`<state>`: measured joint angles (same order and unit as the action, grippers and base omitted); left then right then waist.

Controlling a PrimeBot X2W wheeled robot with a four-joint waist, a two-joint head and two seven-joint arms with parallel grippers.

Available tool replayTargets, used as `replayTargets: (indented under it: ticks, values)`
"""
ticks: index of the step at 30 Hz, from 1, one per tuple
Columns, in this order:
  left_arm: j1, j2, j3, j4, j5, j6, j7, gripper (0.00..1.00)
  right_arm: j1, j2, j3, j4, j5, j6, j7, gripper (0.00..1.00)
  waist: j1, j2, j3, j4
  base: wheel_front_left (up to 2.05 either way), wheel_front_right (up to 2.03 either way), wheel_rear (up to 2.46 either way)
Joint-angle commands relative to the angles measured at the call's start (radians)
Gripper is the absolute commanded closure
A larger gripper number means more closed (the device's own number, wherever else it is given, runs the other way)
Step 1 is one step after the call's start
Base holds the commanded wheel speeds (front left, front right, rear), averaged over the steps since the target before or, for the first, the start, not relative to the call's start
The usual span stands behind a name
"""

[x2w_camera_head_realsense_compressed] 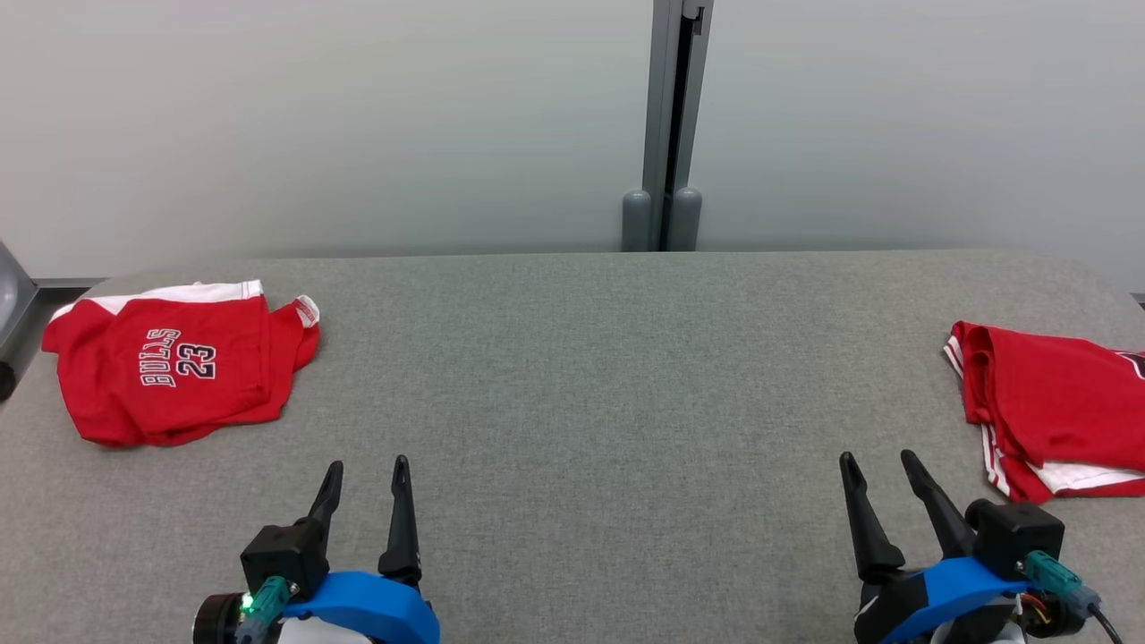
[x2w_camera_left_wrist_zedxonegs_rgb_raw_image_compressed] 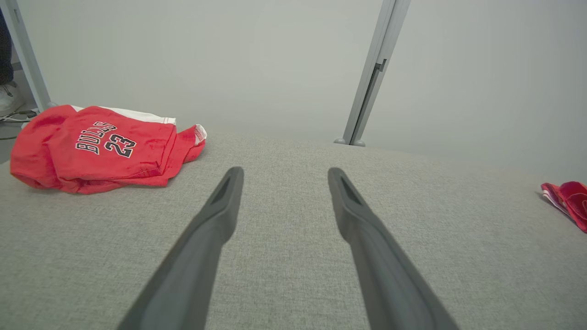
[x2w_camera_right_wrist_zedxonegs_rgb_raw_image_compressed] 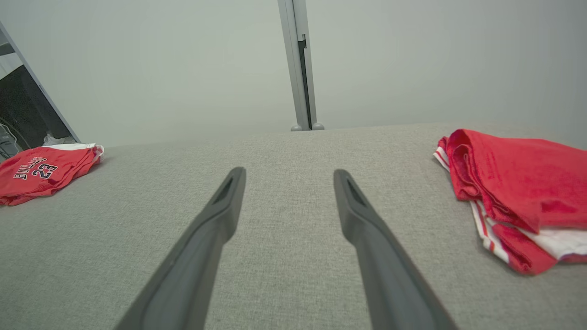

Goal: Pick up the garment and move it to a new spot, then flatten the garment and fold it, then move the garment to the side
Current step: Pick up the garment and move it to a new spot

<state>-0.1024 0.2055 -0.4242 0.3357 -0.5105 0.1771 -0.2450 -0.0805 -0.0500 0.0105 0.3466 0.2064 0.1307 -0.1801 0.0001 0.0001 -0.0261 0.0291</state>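
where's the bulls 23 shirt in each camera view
Head view: Bulls shirt at the left, mid-height.
Left wrist view: Bulls shirt at the upper left.
Right wrist view: Bulls shirt at the far left edge, mid-height.
Shared landmark: grey post at the back wall, right of the shirt in every view.

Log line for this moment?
left gripper: open, empty | right gripper: open, empty | red Bulls 23 jersey: lying left | red white-striped garment: lying right

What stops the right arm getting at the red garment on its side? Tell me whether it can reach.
Probably yes. The right gripper is open and empty, the red garment lies just beyond and to its right, and only bare grey table lies between.
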Motion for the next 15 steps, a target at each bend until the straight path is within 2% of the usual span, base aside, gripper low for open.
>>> replayTargets:
  ticks: [1,15]
  values:
    - [0.009,0.003,0.002,-0.005,-0.003,0.005,0.003,0.0,0.01,-0.001,-0.002,-0.005,-0.006,0.0,0.004,0.0,-0.0001,-0.0001,0.0,0.002,0.0,0.0,0.0]
    - [0.007,0.01,-0.01,-0.016,-0.005,0.011,0.012,0.0,0.027,-0.001,-0.008,-0.021,-0.003,0.0,0.011,0.0,-0.0001,-0.0001,-0.001,0.035,0.0,0.0,0.0]
